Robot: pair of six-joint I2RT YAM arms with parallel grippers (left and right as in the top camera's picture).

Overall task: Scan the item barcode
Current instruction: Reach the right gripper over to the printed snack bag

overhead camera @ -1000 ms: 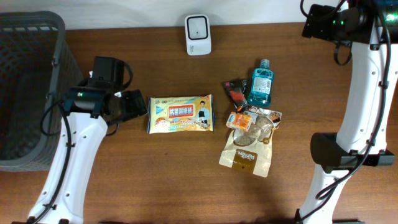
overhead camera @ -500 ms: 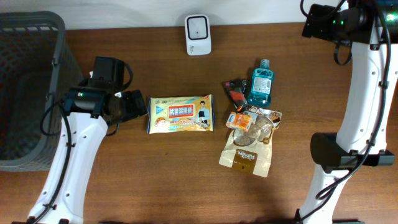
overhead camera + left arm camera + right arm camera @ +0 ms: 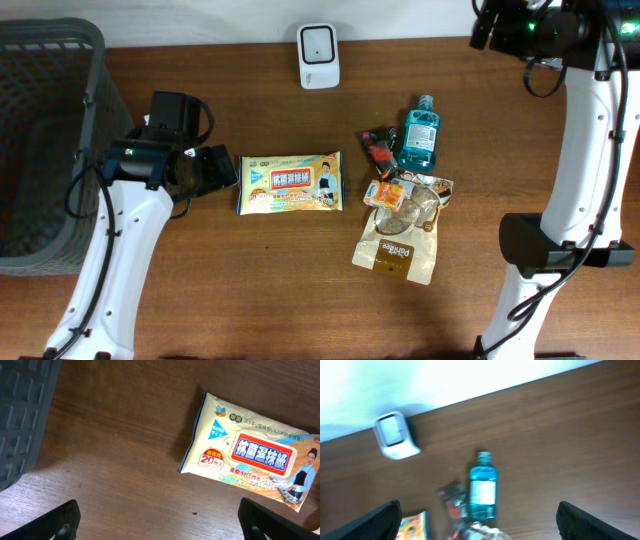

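Yellow wipes pack lies flat on the table just beside your left gripper, whose fingers stand apart and empty like those of your right gripper, so nothing is lifted or shown to the scanner yet.

This is a mock shop checkout on a table. A barcode scanner, grey basket, wet-wipes pack and mouthwash bottle show it

Overhead straight down — wrist views oblique, sharing wipes pack.
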